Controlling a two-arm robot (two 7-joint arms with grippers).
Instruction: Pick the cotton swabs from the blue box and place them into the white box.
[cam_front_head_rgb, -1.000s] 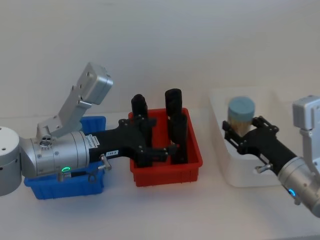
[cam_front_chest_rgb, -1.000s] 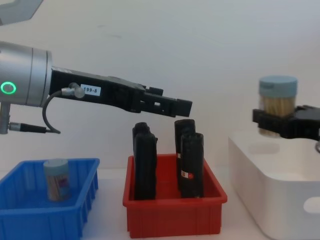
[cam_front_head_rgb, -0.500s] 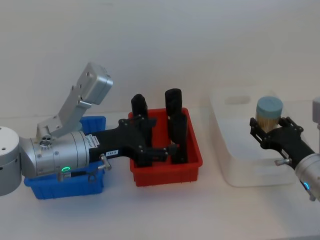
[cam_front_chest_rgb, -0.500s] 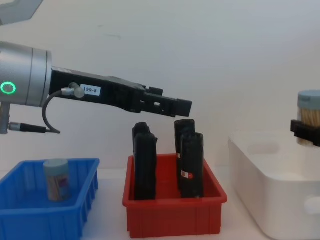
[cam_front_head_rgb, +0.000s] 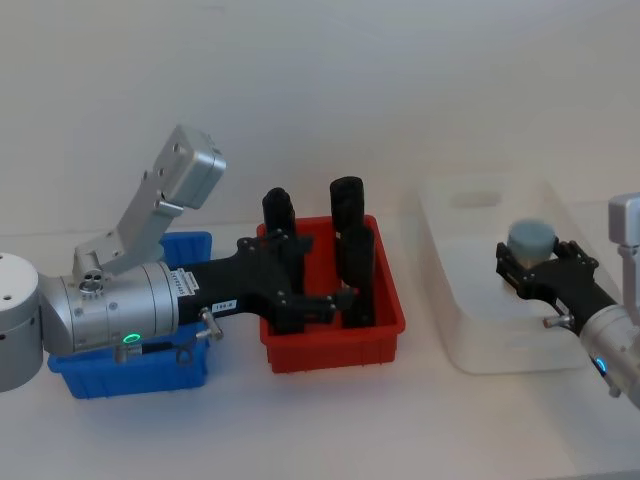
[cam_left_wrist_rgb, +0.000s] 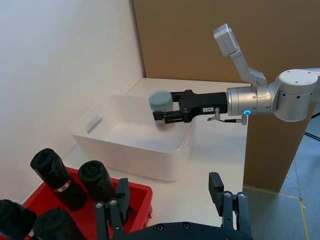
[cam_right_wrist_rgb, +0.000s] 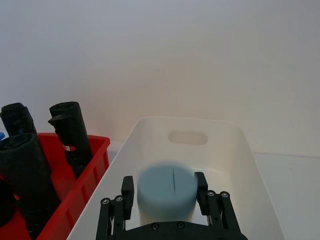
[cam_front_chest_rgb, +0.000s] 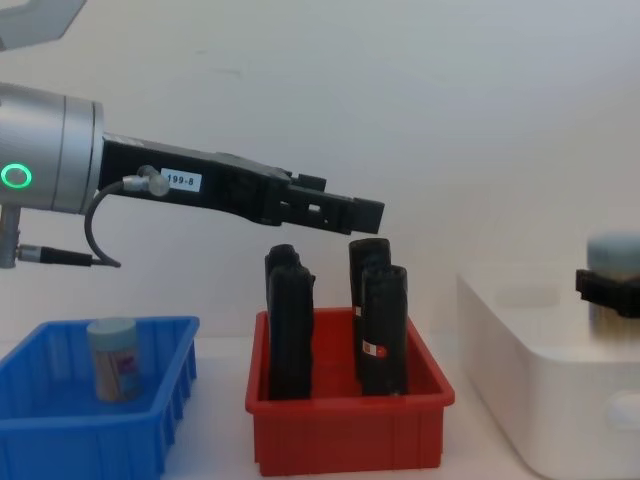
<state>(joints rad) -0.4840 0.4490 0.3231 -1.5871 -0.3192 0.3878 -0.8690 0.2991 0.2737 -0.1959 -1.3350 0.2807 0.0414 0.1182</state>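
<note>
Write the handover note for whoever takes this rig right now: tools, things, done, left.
Right tool: opening around a cotton swab jar, upright inside the white box, now being released.
Left tool: open, holding nothing, above the red bin of black cylinders.
Blue box: a second jar stands in it.
Done: one jar brought to the white box.
Left: finish releasing it, then fetch the second jar.
</note>
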